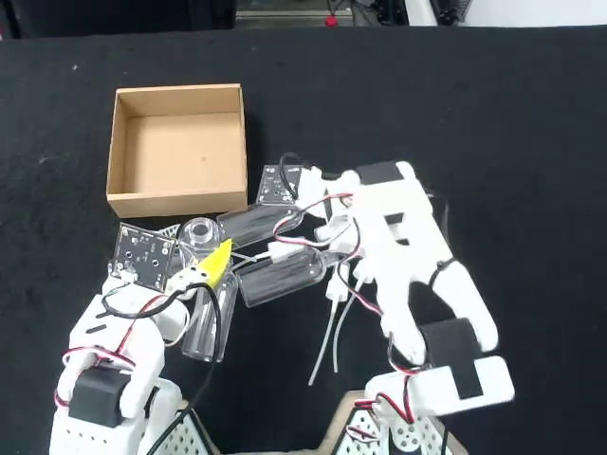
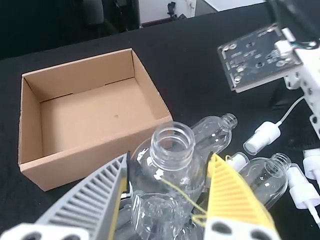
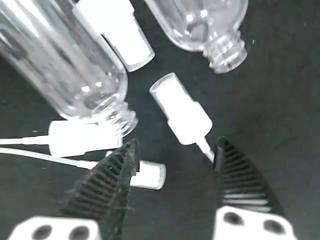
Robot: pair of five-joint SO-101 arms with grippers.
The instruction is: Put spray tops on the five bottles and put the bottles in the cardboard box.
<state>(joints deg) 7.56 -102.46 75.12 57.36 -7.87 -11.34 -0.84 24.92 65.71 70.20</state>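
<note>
A clear, capless bottle [image 2: 170,155] stands between the grey and yellow fingers of my left gripper [image 2: 169,162], which is shut on its body; from above its open mouth [image 1: 197,232] shows just in front of the cardboard box [image 1: 175,201]. My right gripper [image 3: 175,147] is open, hovering over a white spray top [image 3: 182,115] that lies on the black table. More spray tops [image 3: 82,137] with thin tubes lie beside two bottles lying on their sides [image 3: 65,70]. In the high view the right gripper [image 1: 334,251] is among the bottles [image 1: 280,275].
The box [image 2: 100,160] is open and holds nothing. Another bottle [image 1: 204,327] lies under the left arm. Two lying bottles [image 2: 217,130] and loose spray tops [image 2: 265,137] sit right of the held one. The right arm's camera board [image 2: 260,57] hangs above them.
</note>
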